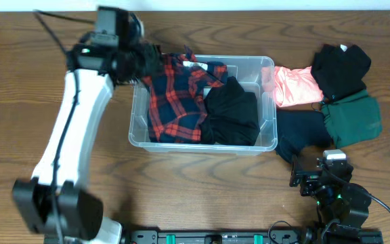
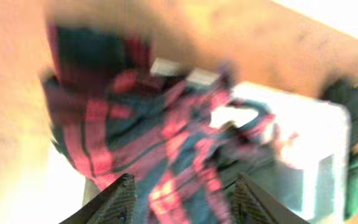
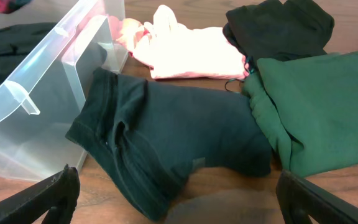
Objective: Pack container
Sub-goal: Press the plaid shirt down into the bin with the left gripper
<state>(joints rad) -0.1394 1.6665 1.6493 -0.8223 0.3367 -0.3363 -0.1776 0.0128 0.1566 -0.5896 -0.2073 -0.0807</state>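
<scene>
The clear plastic container (image 1: 202, 147) stands mid-table. A red and navy plaid shirt (image 1: 175, 95) fills its left half and drapes over the back left rim. A black garment (image 1: 232, 115) lies in its right half. My left gripper (image 1: 150, 64) hovers over the container's back left corner. In the blurred left wrist view it is open (image 2: 185, 199) just above the plaid shirt (image 2: 142, 124). My right gripper (image 1: 320, 177) is open and empty (image 3: 179, 208) low at the front right, facing a dark teal garment (image 3: 166, 137) that lies against the container wall (image 3: 36, 81).
Loose clothes lie right of the container: a pink garment (image 1: 293, 85), a black one (image 1: 340, 68), a green one (image 1: 354, 118) and the dark teal one (image 1: 303, 132). They also show in the right wrist view: pink (image 3: 185, 50), black (image 3: 278, 25), green (image 3: 322, 106).
</scene>
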